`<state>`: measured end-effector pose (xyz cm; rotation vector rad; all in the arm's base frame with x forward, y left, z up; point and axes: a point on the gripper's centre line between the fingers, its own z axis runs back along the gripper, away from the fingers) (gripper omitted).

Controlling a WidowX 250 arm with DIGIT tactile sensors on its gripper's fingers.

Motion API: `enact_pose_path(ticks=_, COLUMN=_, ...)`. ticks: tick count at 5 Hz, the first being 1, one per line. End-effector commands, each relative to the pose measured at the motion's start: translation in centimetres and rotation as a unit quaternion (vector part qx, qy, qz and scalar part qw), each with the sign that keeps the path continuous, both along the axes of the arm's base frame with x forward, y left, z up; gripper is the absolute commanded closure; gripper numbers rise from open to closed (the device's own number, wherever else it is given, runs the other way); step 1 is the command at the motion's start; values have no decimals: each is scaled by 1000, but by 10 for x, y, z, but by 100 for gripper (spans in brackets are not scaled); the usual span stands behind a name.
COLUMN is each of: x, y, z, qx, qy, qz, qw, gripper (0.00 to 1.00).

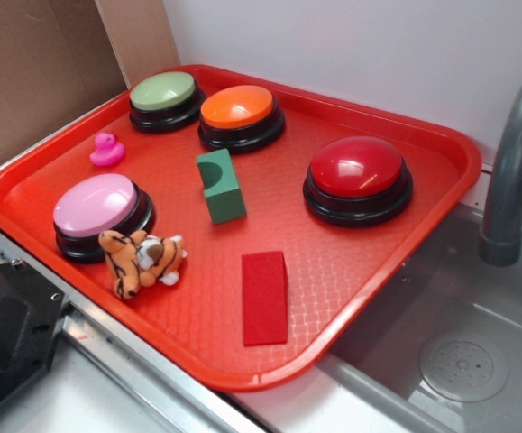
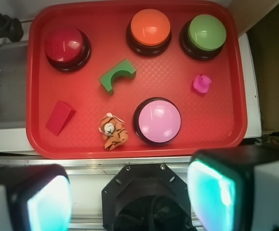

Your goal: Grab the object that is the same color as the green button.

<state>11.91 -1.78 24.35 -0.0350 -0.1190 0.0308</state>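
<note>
The object, a small dark-green block (image 1: 220, 186) with a curved notch, lies near the middle of the red tray (image 1: 396, 262); the wrist view shows the block (image 2: 116, 76) from above. The green button (image 1: 163, 93) stands at the tray's far left corner and appears at the upper right in the wrist view (image 2: 206, 33). My gripper (image 2: 129, 197) hangs high above the tray's near edge, open, with nothing between its two fingers (image 2: 216, 192). It is out of the exterior view.
On the tray also sit an orange button (image 1: 237, 110), a red button (image 1: 357, 171), a pink button (image 1: 96, 208), a pink duck (image 1: 106, 151), a toy tiger (image 1: 141, 259) and a flat red block (image 1: 264, 297). A sink with a grey faucet (image 1: 513, 171) lies to the right.
</note>
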Motion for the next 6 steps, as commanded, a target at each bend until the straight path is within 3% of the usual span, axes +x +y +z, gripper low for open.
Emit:
enact_pose_path(ticks=1, x=0, y=0, z=0, qx=0, qy=0, qz=0, qw=1000, gripper=0)
enact_pose_path(ticks=2, x=34, y=-12, z=-9, qx=-56, qy=-60, qz=76, qw=994, gripper=0)
enact_pose_path(ticks=3, x=59, y=-17, z=-26, qx=-42, qy=-79, qz=150, qw=985, gripper=0)
enact_pose_path(ticks=4, x=75, y=-15, z=-56, qx=-2, qy=-78, qz=234, qw=969, gripper=0)
enact_pose_path(ticks=5, x=84, y=-8, z=-89, qx=22, qy=-62, qz=306, qw=950, gripper=0)
enact_pose_path(ticks=6, x=88, y=-21, z=-111, qx=46, qy=-54, qz=348, qw=935, gripper=0)
